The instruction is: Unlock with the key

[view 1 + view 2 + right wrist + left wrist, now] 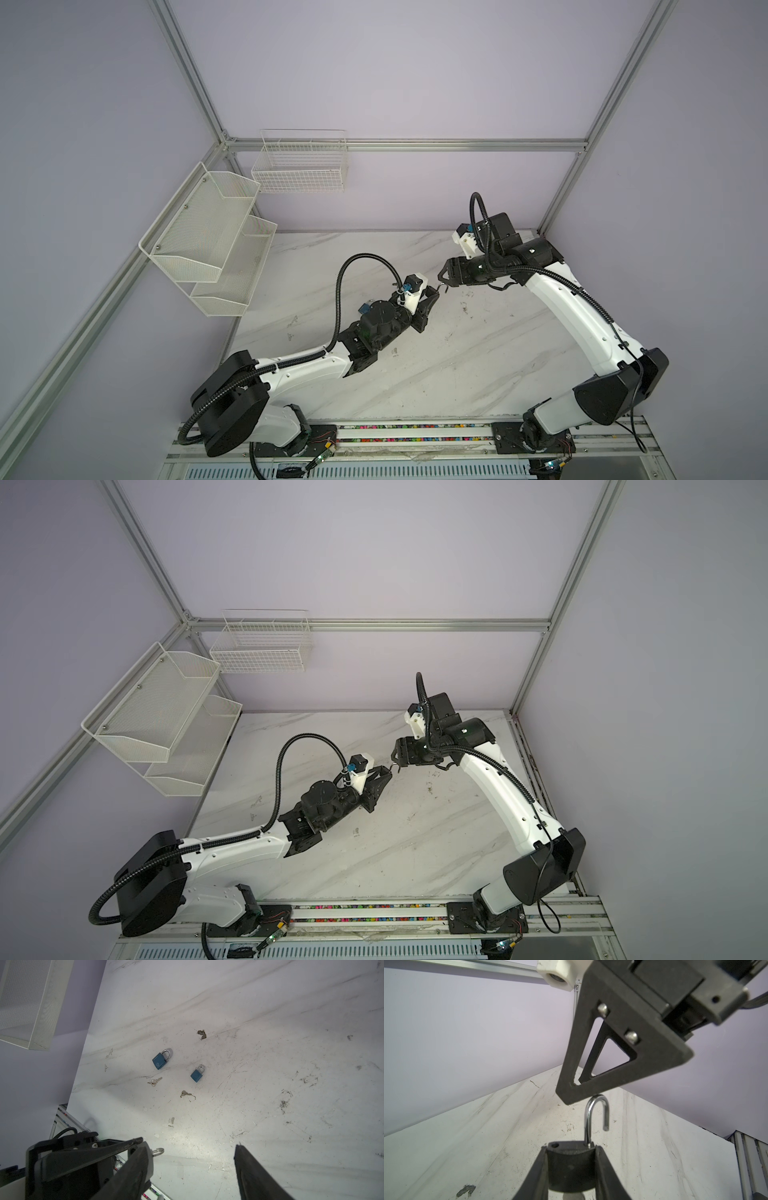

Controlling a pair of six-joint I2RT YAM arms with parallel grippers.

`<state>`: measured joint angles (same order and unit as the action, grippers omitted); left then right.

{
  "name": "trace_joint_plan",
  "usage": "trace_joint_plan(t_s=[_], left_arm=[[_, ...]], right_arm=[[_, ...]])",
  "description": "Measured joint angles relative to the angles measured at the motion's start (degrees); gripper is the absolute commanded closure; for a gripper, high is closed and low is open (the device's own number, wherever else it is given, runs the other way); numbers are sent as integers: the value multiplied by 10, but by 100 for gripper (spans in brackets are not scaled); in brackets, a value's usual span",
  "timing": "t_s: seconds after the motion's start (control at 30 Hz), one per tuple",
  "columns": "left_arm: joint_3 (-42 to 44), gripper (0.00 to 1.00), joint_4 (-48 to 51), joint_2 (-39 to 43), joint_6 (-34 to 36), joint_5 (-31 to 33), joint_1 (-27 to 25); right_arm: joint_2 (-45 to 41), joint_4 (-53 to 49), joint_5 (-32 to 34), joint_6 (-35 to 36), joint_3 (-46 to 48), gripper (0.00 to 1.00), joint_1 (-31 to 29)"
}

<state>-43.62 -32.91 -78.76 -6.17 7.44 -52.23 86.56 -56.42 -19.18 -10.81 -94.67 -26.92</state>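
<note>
Left gripper [572, 1152] closed on dark padlock [569, 1169], shackle [588, 1118] standing open, right gripper [191, 1146] empty with jaws wide, one fingertip [571, 1093] just beside the shackle top

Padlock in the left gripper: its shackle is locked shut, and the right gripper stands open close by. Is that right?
Not quite. The left gripper does hold the padlock, and the right gripper stands open close by. But the shackle is open: its free end hangs clear of the body. The left wrist view shows it.
</note>
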Motion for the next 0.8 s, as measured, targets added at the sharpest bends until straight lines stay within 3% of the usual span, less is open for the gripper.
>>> trace_joint_plan(t_s=[0.27,0.6,0.8], left_arm=[[0,100,-11,0,0,3,0],[-2,100,3,-13,-22,28,-1],[-38,100,71,-49,-83,68,-10]], right_arm=[[-18,-11,-11,0,17,31,0],[-35,-12,63,-7,17,29,26],[-41,3,98,-17,18,25,38]])
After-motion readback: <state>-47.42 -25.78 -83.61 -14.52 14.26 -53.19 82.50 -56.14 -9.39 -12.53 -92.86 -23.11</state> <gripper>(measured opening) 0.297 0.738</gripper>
